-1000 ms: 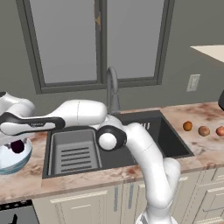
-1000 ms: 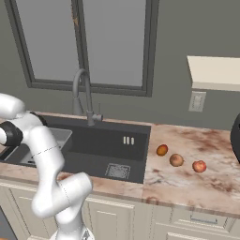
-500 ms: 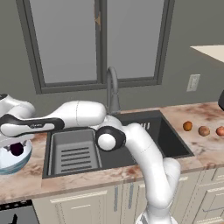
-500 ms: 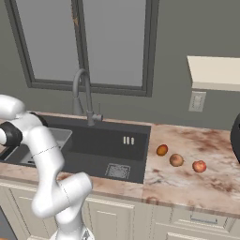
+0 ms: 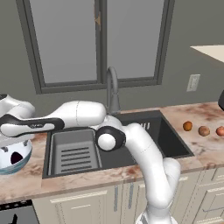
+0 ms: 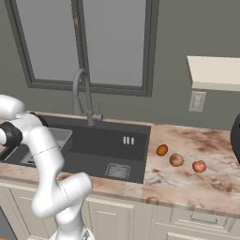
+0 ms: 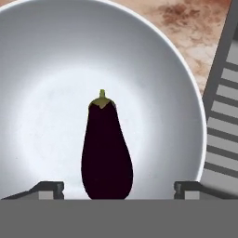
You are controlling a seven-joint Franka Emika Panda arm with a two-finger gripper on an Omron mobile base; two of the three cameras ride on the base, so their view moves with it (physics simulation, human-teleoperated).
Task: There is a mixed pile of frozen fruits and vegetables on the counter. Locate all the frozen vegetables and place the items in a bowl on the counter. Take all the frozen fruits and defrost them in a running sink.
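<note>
The eggplant (image 7: 106, 148) lies in the bowl (image 7: 42, 42), stem pointing away from your hand, and your gripper (image 7: 118, 188) stands wide open with a fingertip on either side of it, touching nothing. Lift straight up clear of the rim, then go for the brown potato (image 6: 176, 160) between the two fruits on the counter (image 6: 211, 173).

Sunk lower than a second ago into the wide, glossy, pale blue-white bowl (image 5: 25, 162): the small dark purple eggplant (image 5: 16, 156). Now lying loose on its floor, between the widely spread tips of the two-finger gripper (image 7: 118, 188).
</note>
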